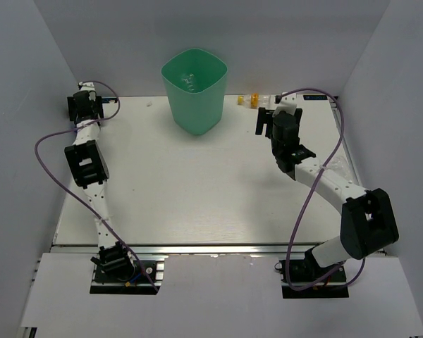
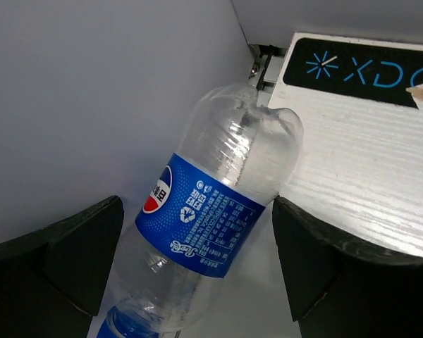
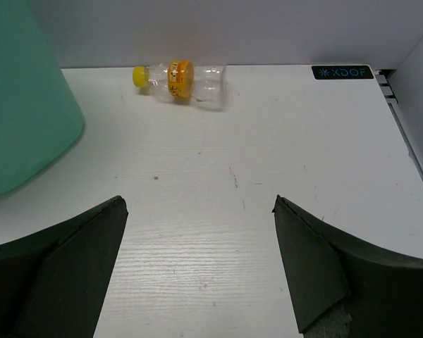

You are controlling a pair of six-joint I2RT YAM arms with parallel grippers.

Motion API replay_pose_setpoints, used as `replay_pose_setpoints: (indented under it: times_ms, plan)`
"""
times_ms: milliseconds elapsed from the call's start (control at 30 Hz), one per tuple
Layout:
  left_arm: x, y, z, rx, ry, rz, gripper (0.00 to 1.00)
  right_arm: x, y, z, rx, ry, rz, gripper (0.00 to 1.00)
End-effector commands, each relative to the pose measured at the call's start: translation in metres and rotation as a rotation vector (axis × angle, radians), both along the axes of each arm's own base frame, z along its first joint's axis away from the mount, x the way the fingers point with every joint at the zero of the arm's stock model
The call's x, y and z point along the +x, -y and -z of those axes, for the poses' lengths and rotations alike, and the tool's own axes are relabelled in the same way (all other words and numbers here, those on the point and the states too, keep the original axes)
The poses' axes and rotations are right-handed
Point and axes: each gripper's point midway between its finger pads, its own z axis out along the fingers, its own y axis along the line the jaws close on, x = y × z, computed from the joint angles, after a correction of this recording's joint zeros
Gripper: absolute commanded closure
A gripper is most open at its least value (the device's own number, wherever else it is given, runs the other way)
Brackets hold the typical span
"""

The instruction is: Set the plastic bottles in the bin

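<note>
A clear plastic bottle with a blue label (image 2: 201,215) and a blue cap lies at the table's far left corner against the wall. My left gripper (image 2: 197,204) is open, one finger on each side of it with a gap; in the top view the left gripper (image 1: 84,105) hides the bottle. A smaller bottle with a yellow cap and orange band (image 3: 180,79) lies by the back wall, also seen in the top view (image 1: 250,100). My right gripper (image 3: 199,201) is open and empty, short of that bottle. The mint-green bin (image 1: 194,91) stands upright at the back centre.
White walls close in the table on the left, back and right. The bin's side (image 3: 21,105) fills the left of the right wrist view. A black XDOF sticker (image 3: 342,72) marks the far right corner, and another (image 2: 359,67) the far left corner.
</note>
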Motion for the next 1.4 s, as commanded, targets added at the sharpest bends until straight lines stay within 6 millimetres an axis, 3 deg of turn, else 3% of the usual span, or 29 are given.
replay_pose_setpoints:
  times_ms: [0, 233, 267, 367, 400, 433, 500, 567, 600, 700, 733, 833, 867, 933, 967, 1033, 1067, 1100, 1133, 1167, 1233, 1367]
  plan:
    - [-0.003, -0.009, 0.02, -0.028, -0.019, -0.024, 0.06, 0.007, -0.001, -0.04, 0.054, 0.087, 0.023, 0.11]
    - [-0.006, 0.01, 0.026, -0.097, -0.081, 0.057, 0.29, 0.002, 0.005, -0.061, 0.074, 0.136, 0.045, 0.11]
    - [-0.011, 0.013, 0.029, -0.116, -0.109, 0.068, 0.44, -0.001, 0.008, -0.062, 0.074, 0.143, 0.05, 0.11]
    - [-0.016, 0.022, 0.011, -0.127, -0.097, 0.087, 0.7, -0.006, 0.014, -0.07, 0.076, 0.162, 0.069, 0.11]
    - [-0.016, 0.027, -0.015, -0.119, -0.062, 0.096, 0.74, -0.008, 0.016, -0.068, 0.072, 0.159, 0.075, 0.11]
    - [-0.024, 0.032, -0.009, -0.132, -0.083, 0.101, 0.77, -0.01, 0.018, -0.069, 0.072, 0.16, 0.079, 0.11]
    - [-0.024, 0.046, -0.028, -0.141, -0.053, 0.139, 0.83, -0.014, 0.02, -0.072, 0.074, 0.162, 0.084, 0.11]
    - [-0.028, 0.058, -0.062, -0.142, 0.01, 0.145, 0.84, -0.019, 0.022, -0.072, 0.071, 0.147, 0.08, 0.11]
    - [-0.03, 0.062, -0.091, -0.136, 0.058, 0.141, 0.89, -0.021, 0.022, -0.072, 0.077, 0.142, 0.079, 0.11]
    - [-0.035, 0.082, -0.113, -0.178, 0.102, 0.16, 0.98, -0.028, 0.025, -0.067, 0.072, 0.116, 0.079, 0.11]
    - [-0.04, 0.087, -0.133, -0.183, 0.13, 0.162, 1.0, -0.031, 0.027, -0.062, 0.044, 0.092, 0.076, 0.11]
    - [-0.044, 0.111, -0.157, -0.179, 0.149, 0.179, 1.0, -0.035, 0.032, -0.063, 0.022, 0.056, 0.086, 0.11]
    - [-0.047, 0.126, -0.174, -0.174, 0.164, 0.197, 1.0, -0.037, 0.037, -0.054, -0.005, 0.005, 0.089, 0.11]
    - [-0.051, 0.142, -0.193, -0.171, 0.183, 0.207, 1.0, -0.037, 0.036, -0.055, -0.002, -0.035, 0.063, 0.11]
    - [-0.056, 0.159, -0.215, -0.168, 0.211, 0.23, 1.0, -0.041, 0.049, -0.038, -0.015, -0.12, 0.083, 0.1]
    - [-0.063, 0.175, -0.238, -0.185, 0.253, 0.231, 1.0, -0.042, 0.053, -0.018, -0.005, -0.223, 0.06, 0.11]
    - [-0.067, 0.189, -0.25, -0.205, 0.272, 0.248, 1.0, -0.04, 0.066, -0.016, -0.016, -0.265, 0.061, 0.11]
    - [-0.077, 0.198, -0.278, -0.225, 0.325, 0.266, 1.0, -0.051, 0.067, 0.004, -0.026, -0.38, 0.015, 0.11]
    - [-0.08, 0.216, -0.291, -0.273, 0.353, 0.328, 1.0, -0.051, 0.073, 0.02, -0.049, -0.452, 0.021, 0.11]
    - [-0.083, 0.233, -0.305, -0.312, 0.394, 0.363, 1.0, -0.049, 0.087, 0.018, -0.062, -0.476, 0.058, 0.11]
    - [-0.098, 0.256, -0.341, -0.383, 0.495, 0.406, 1.0, -0.057, 0.113, 0.039, -0.151, -0.592, 0.132, 0.11]
    - [-0.123, 0.348, -0.375, -0.549, 0.539, 0.675, 1.0, -0.065, 0.158, 0.06, -0.295, -0.739, 0.191, 0.11]
